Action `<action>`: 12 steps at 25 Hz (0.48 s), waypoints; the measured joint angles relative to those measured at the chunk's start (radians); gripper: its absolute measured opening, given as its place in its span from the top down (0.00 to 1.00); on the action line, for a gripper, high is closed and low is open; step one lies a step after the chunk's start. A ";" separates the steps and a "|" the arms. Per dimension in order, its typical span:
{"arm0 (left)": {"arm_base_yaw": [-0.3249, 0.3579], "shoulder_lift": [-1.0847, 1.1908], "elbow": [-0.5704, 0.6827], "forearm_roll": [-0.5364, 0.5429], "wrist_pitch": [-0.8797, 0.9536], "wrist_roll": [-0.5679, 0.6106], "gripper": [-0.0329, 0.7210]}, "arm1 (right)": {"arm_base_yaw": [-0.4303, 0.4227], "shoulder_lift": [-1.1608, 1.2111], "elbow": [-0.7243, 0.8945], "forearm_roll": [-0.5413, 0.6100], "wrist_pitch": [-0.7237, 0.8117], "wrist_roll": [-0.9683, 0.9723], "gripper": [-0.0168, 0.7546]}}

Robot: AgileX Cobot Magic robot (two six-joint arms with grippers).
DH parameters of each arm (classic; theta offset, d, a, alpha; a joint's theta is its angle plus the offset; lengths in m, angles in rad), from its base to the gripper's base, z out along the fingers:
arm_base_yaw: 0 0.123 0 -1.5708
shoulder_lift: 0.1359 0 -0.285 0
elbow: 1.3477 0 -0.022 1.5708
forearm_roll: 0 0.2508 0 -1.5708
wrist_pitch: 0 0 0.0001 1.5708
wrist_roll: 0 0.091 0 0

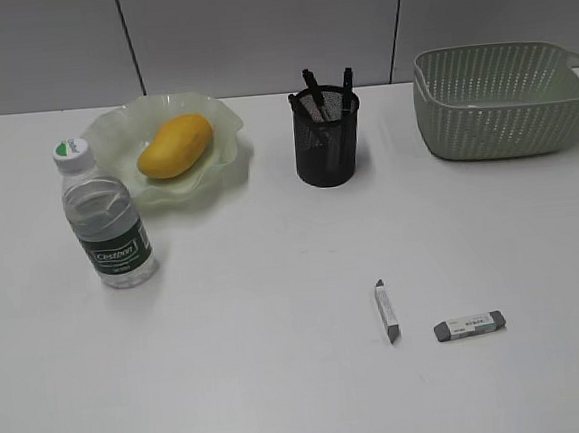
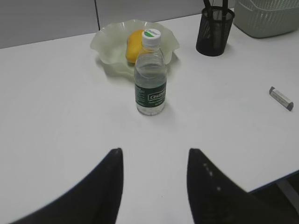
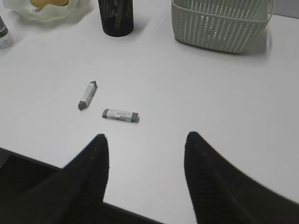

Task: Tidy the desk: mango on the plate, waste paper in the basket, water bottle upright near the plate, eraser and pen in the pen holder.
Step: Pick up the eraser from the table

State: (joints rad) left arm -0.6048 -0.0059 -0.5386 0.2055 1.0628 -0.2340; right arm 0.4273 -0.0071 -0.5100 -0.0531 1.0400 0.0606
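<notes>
On the surface (image 1: 282, 378), one upright bottle (image 1: 107, 219), one mango (image 1: 175, 145), two erasers (image 1: 470, 326), both jaws released, empty.

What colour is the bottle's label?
Dark green with white lettering, clearest in the left wrist view.
</notes>
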 joint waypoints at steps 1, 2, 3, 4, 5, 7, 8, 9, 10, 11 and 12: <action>0.003 0.000 0.000 0.000 0.000 0.000 0.51 | 0.000 0.003 -0.002 0.002 -0.004 0.000 0.43; 0.003 0.000 0.000 0.000 0.000 0.000 0.51 | 0.000 0.014 -0.010 0.006 -0.015 0.001 0.43; 0.027 0.000 0.000 -0.002 -0.001 0.000 0.53 | 0.000 0.043 -0.021 0.014 -0.030 0.002 0.43; 0.048 0.000 0.000 -0.002 -0.001 0.000 0.54 | 0.000 0.091 -0.036 0.022 -0.046 0.013 0.43; 0.073 0.000 0.000 -0.002 -0.001 0.000 0.55 | 0.000 0.145 -0.048 0.025 -0.061 0.023 0.43; 0.120 0.000 0.000 -0.002 -0.001 0.000 0.57 | 0.000 0.319 -0.072 0.022 -0.097 0.039 0.43; 0.144 0.000 0.000 -0.002 -0.001 0.001 0.58 | 0.000 0.423 -0.080 0.017 -0.120 0.043 0.43; 0.168 0.000 0.000 -0.002 -0.001 0.001 0.59 | 0.000 0.516 -0.089 0.009 -0.147 0.047 0.43; 0.191 0.000 0.000 -0.002 -0.001 0.001 0.60 | 0.000 0.632 -0.100 -0.002 -0.175 0.048 0.43; 0.209 0.000 0.000 -0.002 -0.001 0.001 0.61 | 0.000 0.729 -0.111 -0.011 -0.202 0.040 0.43; 0.228 0.000 0.000 -0.002 -0.001 0.001 0.62 | 0.000 0.859 -0.125 -0.016 -0.237 0.012 0.43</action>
State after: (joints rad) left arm -0.3765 -0.0059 -0.5386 0.2031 1.0617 -0.2334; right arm 0.4273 0.8515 -0.6349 -0.0687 0.8026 0.0730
